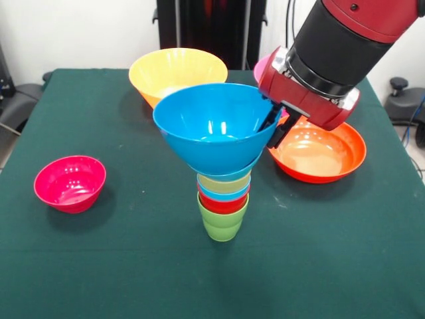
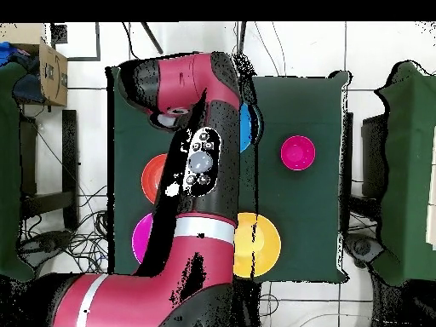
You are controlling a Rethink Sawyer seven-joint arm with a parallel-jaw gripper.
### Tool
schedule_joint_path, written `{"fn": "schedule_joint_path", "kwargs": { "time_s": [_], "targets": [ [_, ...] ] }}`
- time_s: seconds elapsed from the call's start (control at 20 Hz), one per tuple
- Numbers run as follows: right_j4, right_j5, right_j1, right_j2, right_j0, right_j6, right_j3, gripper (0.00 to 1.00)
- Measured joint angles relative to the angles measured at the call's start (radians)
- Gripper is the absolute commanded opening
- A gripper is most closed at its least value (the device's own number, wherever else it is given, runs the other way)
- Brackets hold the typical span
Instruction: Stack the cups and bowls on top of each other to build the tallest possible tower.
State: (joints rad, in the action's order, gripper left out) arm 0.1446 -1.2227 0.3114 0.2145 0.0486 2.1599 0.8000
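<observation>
We see black jaws (image 1: 274,126) pinching rim of medium blue glossy plastic bowl (image 1: 212,126), seating it atop multicoloured cup tower (image 1: 224,199), probably for height.

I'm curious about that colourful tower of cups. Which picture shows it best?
The front view. The tower stands in full: a lime green cup at the base, more cups stacked above, and a blue bowl on top. In the overhead view the arm covers it, leaving only a blue sliver.

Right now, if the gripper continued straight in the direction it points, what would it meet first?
Probably the medium blue bowl topping the tower: the gripper already sits at its rim. Depth is unclear, so contact is uncertain.
</observation>
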Motion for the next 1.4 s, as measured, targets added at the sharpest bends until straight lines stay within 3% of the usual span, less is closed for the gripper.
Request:
{"fn": "schedule_joint_path", "kwargs": {
  "time_s": [1.4],
  "targets": [
    [-0.055,0.020,-0.012,0.039,0.019,0.000,0.003,0.00]
  ]
}}
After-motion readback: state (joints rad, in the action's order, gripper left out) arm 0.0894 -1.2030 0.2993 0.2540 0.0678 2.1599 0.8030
